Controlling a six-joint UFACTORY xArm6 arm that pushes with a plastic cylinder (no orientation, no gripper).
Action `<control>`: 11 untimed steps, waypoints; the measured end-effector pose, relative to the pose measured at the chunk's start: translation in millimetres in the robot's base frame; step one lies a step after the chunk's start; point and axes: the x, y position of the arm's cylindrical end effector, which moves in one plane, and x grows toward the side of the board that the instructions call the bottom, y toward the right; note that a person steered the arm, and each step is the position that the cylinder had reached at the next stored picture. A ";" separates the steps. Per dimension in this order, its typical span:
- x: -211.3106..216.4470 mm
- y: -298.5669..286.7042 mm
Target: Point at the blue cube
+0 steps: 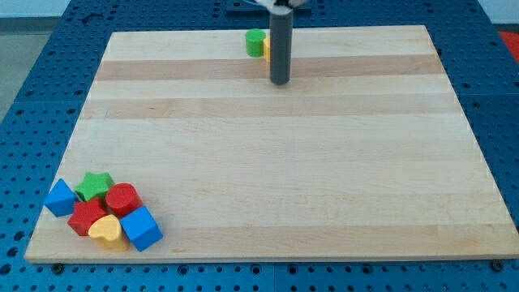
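The blue cube (142,228) sits at the view's bottom left of the wooden board (276,154), at the right end of a tight cluster of blocks. The cluster also holds a second blue block (60,197), a green star (95,186), a red cylinder (123,199), a red star-like block (86,217) and a yellow heart (105,231). My tip (280,81) rests on the board near the view's top centre, far from the cluster. Just left of the rod stand a green block (255,42) and a yellow block (266,46), the yellow one mostly hidden by the rod.
The board lies on a blue perforated table (32,73). The cluster sits close to the board's left and bottom edges.
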 end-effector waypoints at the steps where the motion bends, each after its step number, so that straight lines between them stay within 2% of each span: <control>1: 49.7 -30.7; 3: 67.3 -39.8; 5: 78.8 -109.4; 8: 85.2 -111.1; 10: 177.6 -66.3; 11: 217.5 -64.9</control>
